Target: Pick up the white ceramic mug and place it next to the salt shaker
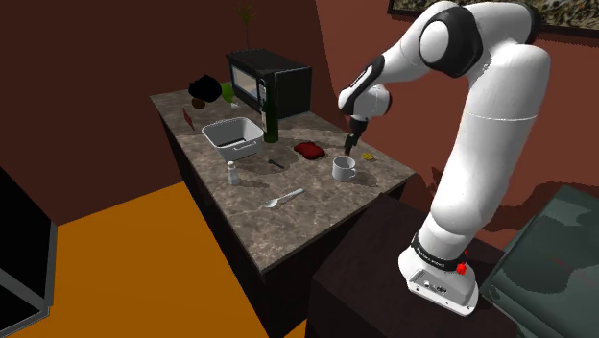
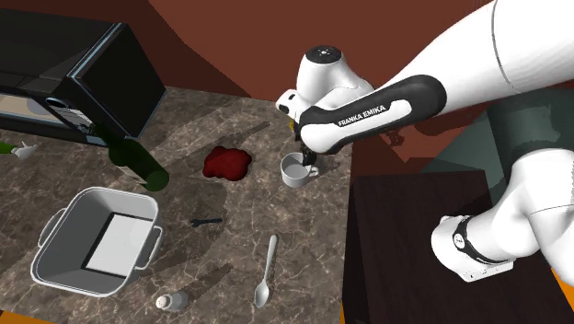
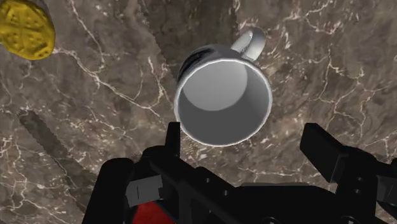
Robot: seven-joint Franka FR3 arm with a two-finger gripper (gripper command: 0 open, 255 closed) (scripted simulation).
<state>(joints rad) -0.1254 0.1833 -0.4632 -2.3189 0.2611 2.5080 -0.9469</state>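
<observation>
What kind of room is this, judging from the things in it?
Most likely a home kitchen: a microwave stands on a stone-patterned counter, along with a white mug, a spoon and a salt shaker.

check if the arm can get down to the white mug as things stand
Likely yes: the mug stands upright on the counter, just beneath the arm's open jaws, and nothing lies between them. The yellow disc sits well aside.

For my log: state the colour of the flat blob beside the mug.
The flat irregular blob is dark red, clearest in the second exterior view.
</observation>
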